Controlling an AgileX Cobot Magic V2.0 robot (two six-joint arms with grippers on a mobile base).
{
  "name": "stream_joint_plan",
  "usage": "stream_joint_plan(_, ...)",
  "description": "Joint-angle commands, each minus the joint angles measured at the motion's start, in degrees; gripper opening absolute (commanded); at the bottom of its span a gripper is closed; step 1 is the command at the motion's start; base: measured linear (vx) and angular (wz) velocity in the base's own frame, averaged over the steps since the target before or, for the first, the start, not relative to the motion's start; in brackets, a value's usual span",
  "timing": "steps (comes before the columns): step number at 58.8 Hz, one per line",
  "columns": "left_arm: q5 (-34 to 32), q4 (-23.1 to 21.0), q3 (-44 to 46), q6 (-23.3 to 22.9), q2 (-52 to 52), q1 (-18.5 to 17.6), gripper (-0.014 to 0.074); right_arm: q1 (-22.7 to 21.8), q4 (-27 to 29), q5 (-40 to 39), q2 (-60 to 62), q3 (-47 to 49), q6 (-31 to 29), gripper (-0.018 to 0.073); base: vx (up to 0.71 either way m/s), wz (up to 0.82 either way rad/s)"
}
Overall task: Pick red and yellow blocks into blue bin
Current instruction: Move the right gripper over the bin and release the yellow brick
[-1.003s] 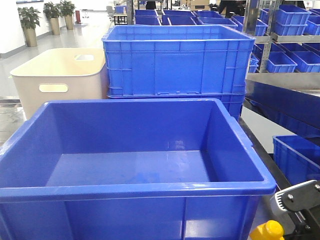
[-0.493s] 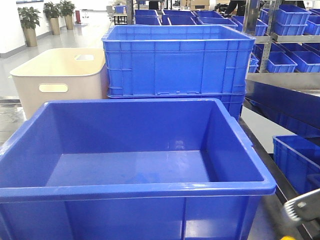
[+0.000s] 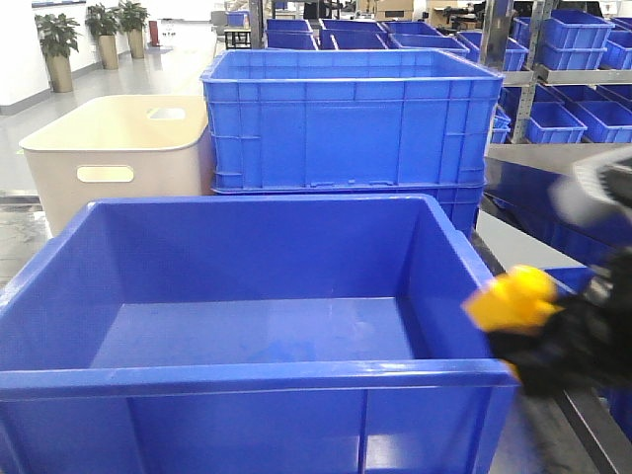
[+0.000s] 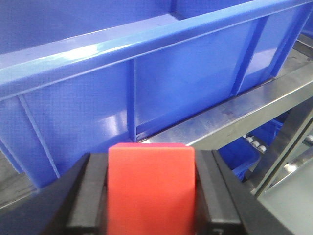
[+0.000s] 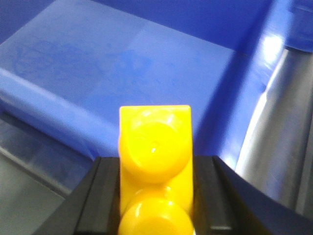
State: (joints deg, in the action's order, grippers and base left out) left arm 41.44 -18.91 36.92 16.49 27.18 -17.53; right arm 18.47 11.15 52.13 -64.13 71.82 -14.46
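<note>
Your right gripper [image 5: 155, 198] clamps the yellow brick [image 5: 155, 142] over the bin's [image 3: 247, 341] near right corner, high enough to clear the rim [image 3: 257, 378], while your left gripper [image 4: 150, 213] pinches the red cube [image 4: 151, 176] outside the wall [image 4: 186, 83], below the rim.

Front camera is looking from just before the blue bin [image 3: 247, 375], facing across its interior. Left wrist camera is facing its outer wall from outside, close up. Right wrist camera is looking down over the rim onto its floor. All three are sharing this bin.
</note>
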Motion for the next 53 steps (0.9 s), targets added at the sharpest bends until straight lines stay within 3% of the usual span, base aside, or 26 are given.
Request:
stream_joint_plan(1,-4.9,-1.3,1.6,0.0,0.3,-0.1,0.0235,0.0,4.3,-5.2,-5.0,5.6,-4.1,0.0237,0.00,0.00)
stream_joint_plan(12,-5.0,-1.2,1.6,0.0,0.3,-0.1,0.0235,0.0,9.5,-6.2,-17.9,14.3,-10.5,0.0245,0.00,0.00)
stream_joint_plan(27,-5.0,-1.3,1.6,0.0,0.3,-0.1,0.0235,0.8,10.4,-6.2,-30.2,24.5,-10.5,0.0269,0.00,0.00)
stream_joint_plan(34,-5.0,-1.3,1.6,0.0,0.3,-0.1,0.0235,2.4,9.5,-6.2,-33.7,26.9,-11.5,0.0347,0.00,0.00)
stream_joint_plan(46,-5.0,-1.2,1.6,0.0,0.3,-0.1,0.0237,2.8,9.2,-6.9,-34.8,27.6,-11.7,0.0571,0.00,0.00)
stream_joint_plan(53,-5.0,-1.2,1.6,0.0,0.3,-0.1,0.0237,2.8,9.2,-6.5,-33.5,27.6,-11.7,0.0626,0.00,0.00)
